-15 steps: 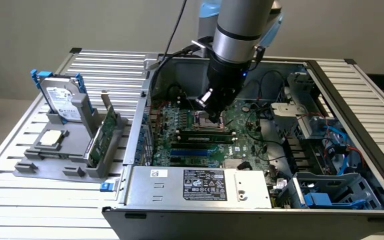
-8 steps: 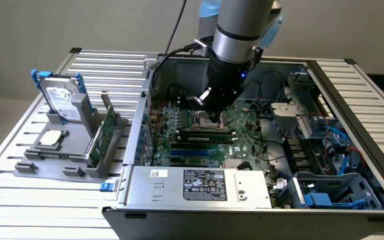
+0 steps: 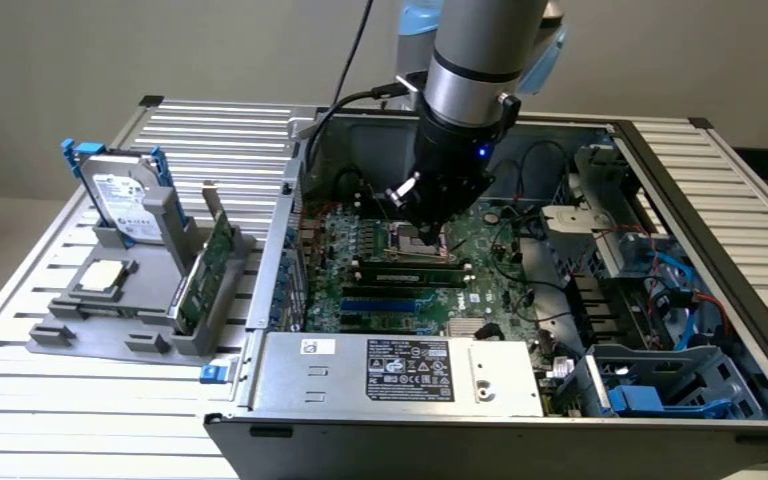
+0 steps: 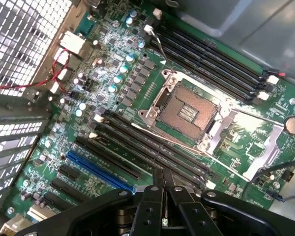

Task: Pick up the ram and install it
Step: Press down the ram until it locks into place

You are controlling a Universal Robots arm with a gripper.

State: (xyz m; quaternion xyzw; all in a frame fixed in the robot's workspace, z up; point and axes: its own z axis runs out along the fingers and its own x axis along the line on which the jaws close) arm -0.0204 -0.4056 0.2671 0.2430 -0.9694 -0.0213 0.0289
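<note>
A slim dark green stick that looks like the ram (image 3: 411,265) stands along one of the motherboard's black slots, between white end clips, in the exterior view. My gripper (image 3: 427,232) hangs just above it, over the open computer case. In the wrist view the gripper (image 4: 163,183) is shut, its two black fingers pressed together with nothing between them. Below them run the long black memory slots (image 4: 152,147) beside the empty CPU socket (image 4: 187,109). I cannot pick out the ram among those slots in the wrist view.
A grey holder (image 3: 117,335) outside the case at the exterior view's left carries a silver hard drive (image 3: 124,200) with blue rails, a green expansion card (image 3: 211,265) and a chip (image 3: 101,278). The case walls, power supply (image 3: 398,370) and cables (image 3: 678,290) surround the motherboard.
</note>
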